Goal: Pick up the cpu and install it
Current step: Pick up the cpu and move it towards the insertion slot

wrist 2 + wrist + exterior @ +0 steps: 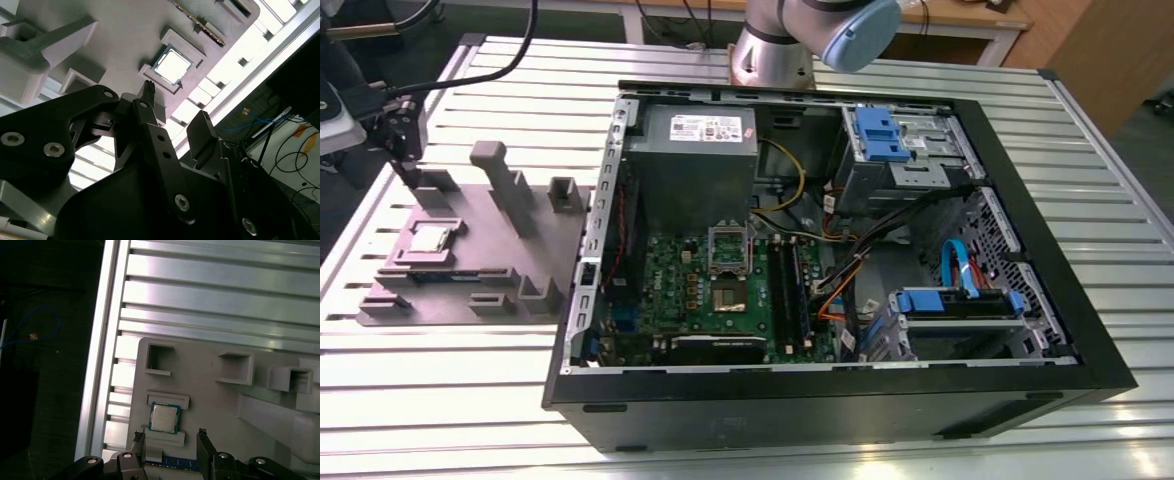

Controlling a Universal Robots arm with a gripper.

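The pincer (170, 434) hangs part open and empty above the cpu (164, 418), which lies flat in a square nest of the grey holder (210, 407) on the desk (200, 295).

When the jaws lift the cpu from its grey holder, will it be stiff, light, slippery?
The cpu is a thin flat square with a metal top, so probably stiff and light. Its shiny lid may be slippery. It lies flat between raised stops of the grey holder, so it should not roll or tip.
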